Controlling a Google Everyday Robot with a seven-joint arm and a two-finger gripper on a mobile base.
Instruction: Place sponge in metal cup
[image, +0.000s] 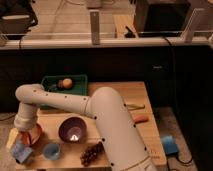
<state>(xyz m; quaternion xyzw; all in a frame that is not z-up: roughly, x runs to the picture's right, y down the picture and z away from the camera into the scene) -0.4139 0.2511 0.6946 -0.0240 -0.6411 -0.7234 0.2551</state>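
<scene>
The sponge (22, 152) is a pale grey-blue block lying at the front left corner of the wooden table (125, 100). The white arm reaches across to the left end of the table. Its gripper (24, 131) points down over an orange bowl (34, 135), just above and behind the sponge, and the wrist hides most of it. The metal cup does not show; it is hidden or out of view.
A light blue plastic cup (51, 150) stands right of the sponge. A purple bowl (72, 129) and dark grapes (90, 154) sit mid-front. A green tray (57, 80) with an orange fruit (66, 82) is at the back. An orange stick (141, 119) lies at the right. A bright blue block (170, 145) is off the table.
</scene>
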